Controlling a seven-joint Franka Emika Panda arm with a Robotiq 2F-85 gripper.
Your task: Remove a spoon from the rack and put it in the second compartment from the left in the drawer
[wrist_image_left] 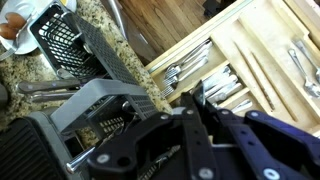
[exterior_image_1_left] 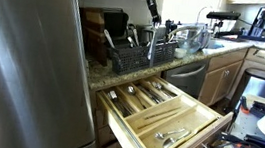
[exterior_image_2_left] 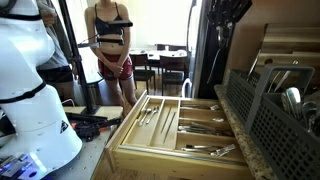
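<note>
gripper (exterior_image_1_left: 155, 26): I hang from the top centre of the frame in an exterior view, directly over the rack (exterior_image_1_left: 132, 56).
fingers: closed, most likely on something thin. In the wrist view they read dark on dark at centre frame, so I cannot tell there whether a spoon handle is pinched between them.
spoon: most likely hanging from my fingers in an exterior view. A thin upright line below my fingertips in an exterior view is most likely 1.
rack: on the countertop (exterior_image_1_left: 100, 76), centre of frame, above and behind the drawer (exterior_image_1_left: 205, 125).
drawer: pulled out, lower centre of frame, with cutlery lying in several slots.
second compartment (exterior_image_1_left: 135, 94): slot 2 counted from the frame's left, by my judgement.
step in hand: judged as step 1, extraction at the rack.
next move: rise clear of the rack wall, travel toward lower centre, align lengthwise with slot 2, lower, then release.
</note>
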